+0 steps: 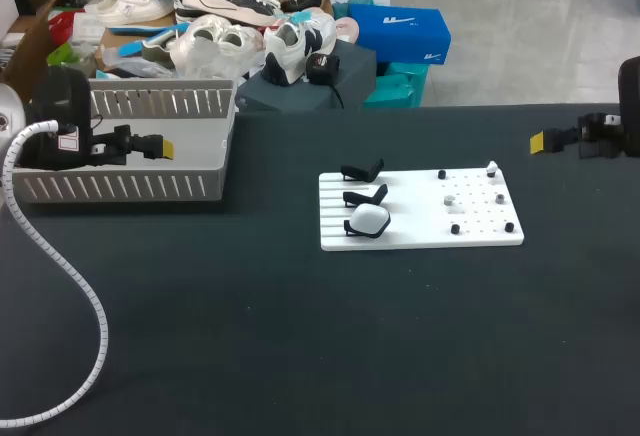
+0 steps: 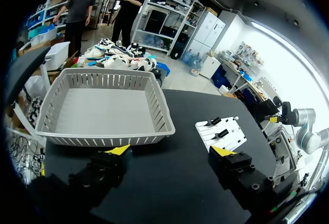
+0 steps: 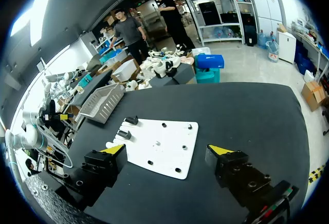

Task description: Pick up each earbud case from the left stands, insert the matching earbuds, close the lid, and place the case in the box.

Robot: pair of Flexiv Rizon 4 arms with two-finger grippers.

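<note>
A white board (image 1: 420, 218) lies right of the table's middle. On its left side stand three black stands; the nearest holds a white earbud case (image 1: 369, 219), and the two behind it (image 1: 362, 171) are bare. Small earbuds (image 1: 450, 199) sit on pegs on the board's right half. The grey slatted box (image 1: 130, 156) stands at the far left. My left gripper (image 1: 163, 147) hovers open over the box's right part, holding nothing. My right gripper (image 1: 539, 141) hangs open off the board's far right, also holding nothing. The left wrist view shows the box (image 2: 103, 106) ahead of my left gripper (image 2: 171, 152).
A white cable conduit (image 1: 60, 276) trails from my left arm across the near left of the table. Shoes and blue boxes are piled behind the table's back edge. In the right wrist view, the board (image 3: 159, 147) lies ahead of my right gripper (image 3: 166, 149).
</note>
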